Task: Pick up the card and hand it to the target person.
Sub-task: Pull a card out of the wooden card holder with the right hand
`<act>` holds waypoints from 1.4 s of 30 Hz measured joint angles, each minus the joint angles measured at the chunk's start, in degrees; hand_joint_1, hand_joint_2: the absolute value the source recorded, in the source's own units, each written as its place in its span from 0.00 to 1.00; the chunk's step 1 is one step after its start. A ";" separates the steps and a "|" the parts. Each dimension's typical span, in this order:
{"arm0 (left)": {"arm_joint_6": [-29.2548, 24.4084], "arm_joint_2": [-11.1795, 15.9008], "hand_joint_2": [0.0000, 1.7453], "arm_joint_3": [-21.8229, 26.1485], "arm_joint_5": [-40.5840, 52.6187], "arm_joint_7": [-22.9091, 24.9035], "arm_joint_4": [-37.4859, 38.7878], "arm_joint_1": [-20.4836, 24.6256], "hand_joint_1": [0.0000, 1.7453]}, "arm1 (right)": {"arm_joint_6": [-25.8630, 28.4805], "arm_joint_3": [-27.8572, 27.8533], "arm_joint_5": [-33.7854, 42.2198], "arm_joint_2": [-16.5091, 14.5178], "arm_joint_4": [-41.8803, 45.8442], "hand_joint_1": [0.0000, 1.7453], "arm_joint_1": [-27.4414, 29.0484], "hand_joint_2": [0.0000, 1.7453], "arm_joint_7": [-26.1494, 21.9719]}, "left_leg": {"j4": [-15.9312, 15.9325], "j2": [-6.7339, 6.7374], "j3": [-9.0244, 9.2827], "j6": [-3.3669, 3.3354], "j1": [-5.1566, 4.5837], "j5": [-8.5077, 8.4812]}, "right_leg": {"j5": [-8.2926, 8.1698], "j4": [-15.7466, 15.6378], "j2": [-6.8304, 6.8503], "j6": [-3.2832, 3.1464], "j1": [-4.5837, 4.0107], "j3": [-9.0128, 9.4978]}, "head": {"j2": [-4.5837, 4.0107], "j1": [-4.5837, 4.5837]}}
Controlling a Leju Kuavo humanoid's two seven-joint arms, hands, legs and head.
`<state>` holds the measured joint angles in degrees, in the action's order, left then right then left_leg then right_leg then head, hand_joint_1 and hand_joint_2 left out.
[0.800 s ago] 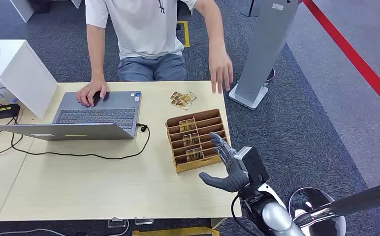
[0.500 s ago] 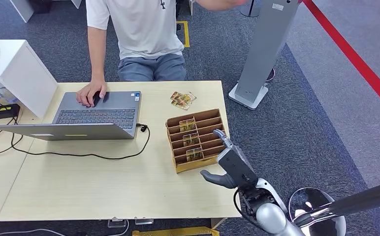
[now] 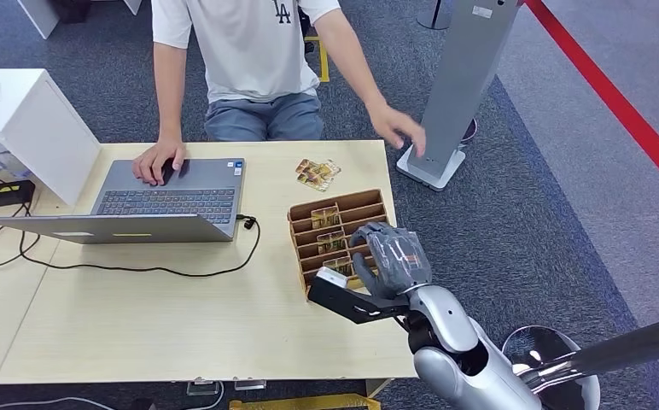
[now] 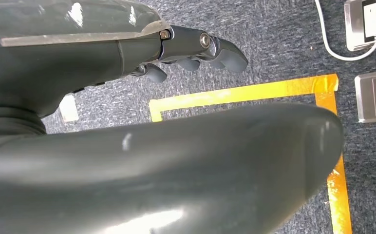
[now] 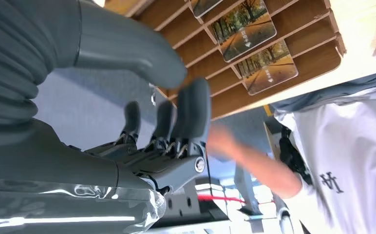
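A wooden slotted rack (image 3: 369, 205) stands on the table's right side with three autumn-picture cards upright in it, at the far (image 3: 324, 216), middle (image 3: 331, 242) and near (image 3: 336, 266) slots. My right hand (image 3: 390, 259) hovers over the rack's near right part, palm down, fingers curled toward the slots. In the right wrist view the right hand (image 5: 166, 156) has thumb and fingers apart and holds nothing; three cards (image 5: 244, 24) (image 5: 267, 68) sit in the rack (image 5: 303, 34) beyond it. The person (image 3: 249, 51) sits across the table. My left hand (image 4: 127, 53) hangs over the carpet, holding nothing.
Loose cards (image 3: 317, 173) lie on the table behind the rack. A laptop (image 3: 168, 201) with a black cable (image 3: 181, 272) sits at the left, one of the person's hands on it. Their other hand (image 3: 399, 128) reaches past the table's far right corner. A grey stand (image 3: 458, 85) rises beyond.
My right hand has swung from beside the table's right edge onto the rack and turned palm down. The person's raised arm has come down toward the far right corner.
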<state>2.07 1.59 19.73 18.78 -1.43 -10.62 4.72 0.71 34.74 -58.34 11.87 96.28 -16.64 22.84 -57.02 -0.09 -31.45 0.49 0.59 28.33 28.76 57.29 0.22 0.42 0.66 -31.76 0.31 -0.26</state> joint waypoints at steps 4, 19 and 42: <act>-0.01 -0.01 0.00 -0.09 -0.03 0.34 0.00 0.26 0.00 | -1.27 3.19 -3.29 -0.39 -1.59 0.78 -2.32 1.00 1.01 | 0.00 0.00 -0.01 0.00 0.00 0.00 | 0.00 0.00 0.01 0.00 0.00 0.00 | 0.00 0.04; -0.01 -0.01 0.00 -0.18 -0.22 0.49 0.00 0.26 0.00 | -0.94 8.94 -4.52 -2.01 -11.19 0.44 -5.37 1.00 0.71 | 0.00 -0.01 -0.02 0.00 0.00 0.00 | 0.00 0.01 0.01 0.00 0.00 -0.02 | 0.00 0.03; -0.02 0.01 0.00 -0.33 -0.21 1.02 0.00 0.28 0.00 | 1.12 11.10 -3.38 -2.43 -16.57 0.46 -7.22 1.00 1.42 | 0.00 0.00 -0.01 0.00 0.00 0.00 | 0.00 0.01 0.01 0.00 0.00 -0.02 | 0.00 0.03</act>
<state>2.05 1.60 19.40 18.57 -0.42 -10.62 5.00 1.84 45.83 -61.72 9.44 79.71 -23.86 24.26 -57.02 -0.10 -31.46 0.49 0.59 28.33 28.76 57.30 0.23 0.42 0.66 -31.78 0.31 -0.23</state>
